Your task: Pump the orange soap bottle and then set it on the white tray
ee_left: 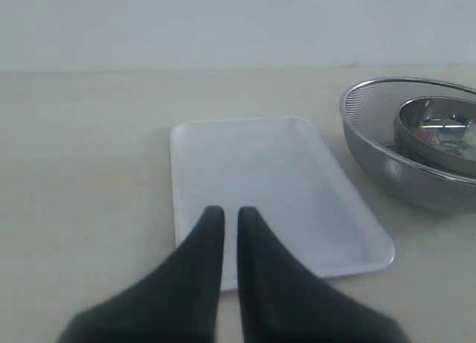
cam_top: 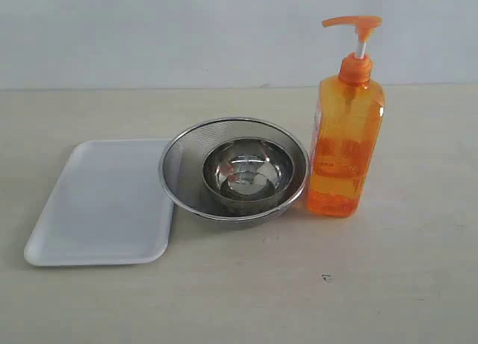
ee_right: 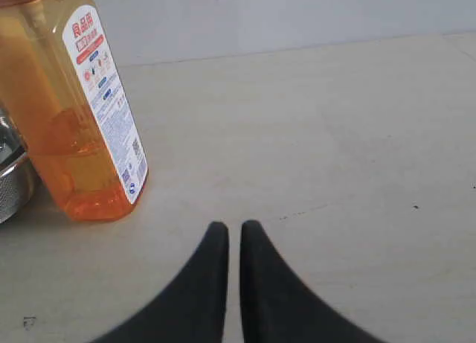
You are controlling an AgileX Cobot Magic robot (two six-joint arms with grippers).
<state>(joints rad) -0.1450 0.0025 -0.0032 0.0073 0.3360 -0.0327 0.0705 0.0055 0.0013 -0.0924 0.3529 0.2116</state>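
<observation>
The orange soap bottle (cam_top: 345, 135) stands upright on the table at the right, pump head raised, just right of the strainer bowl. In the right wrist view the orange soap bottle (ee_right: 74, 112) shows its white label with red print. The white tray (cam_top: 104, 202) lies flat at the left, with nothing on it. My left gripper (ee_left: 226, 213) hovers in front of the white tray (ee_left: 260, 187), shut and holding nothing. My right gripper (ee_right: 228, 228) is shut over bare table, apart from the bottle. Neither gripper shows in the exterior view.
A round steel mesh strainer bowl (cam_top: 179, 161) with a smaller steel bowl (cam_top: 246, 169) inside sits between tray and bottle, touching or nearly touching both. The strainer bowl (ee_left: 372, 127) also shows in the left wrist view. A pale wall runs behind the table.
</observation>
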